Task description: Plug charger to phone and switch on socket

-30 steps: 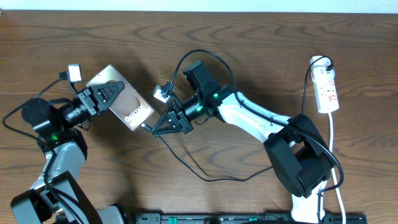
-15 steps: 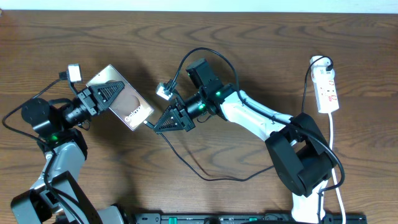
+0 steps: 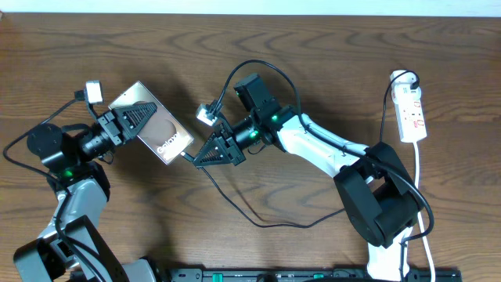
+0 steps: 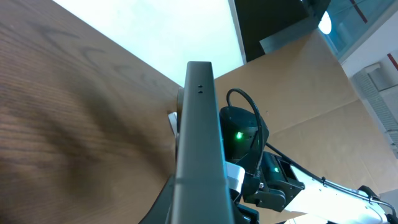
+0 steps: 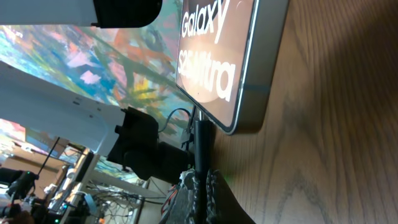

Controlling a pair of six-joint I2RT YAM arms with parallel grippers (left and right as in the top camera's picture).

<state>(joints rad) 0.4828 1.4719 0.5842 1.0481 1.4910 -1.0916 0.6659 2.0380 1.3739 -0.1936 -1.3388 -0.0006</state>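
The phone (image 3: 159,131) lies slanted at the left, its "Galaxy" lettering facing up. My left gripper (image 3: 131,120) is shut on its upper-left end; the left wrist view shows only the phone's grey edge (image 4: 199,124) between the jaws. My right gripper (image 3: 195,159) is shut on the charger (image 5: 202,146) just behind its plug tip. That tip meets the phone's (image 5: 219,59) lower end, and I cannot tell whether it is seated. The thin black cable (image 3: 252,221) trails back across the table. The socket (image 3: 412,111) lies far right, away from both grippers.
A white cord (image 3: 421,188) runs from the socket down the right side. The right arm's base (image 3: 380,204) stands at the lower right, the left arm's (image 3: 70,196) at the lower left. A black rail (image 3: 297,275) lines the front edge.
The right gripper has shifted slightly up and right with the charger, staying at the phone's end. The left gripper and phone have not moved.
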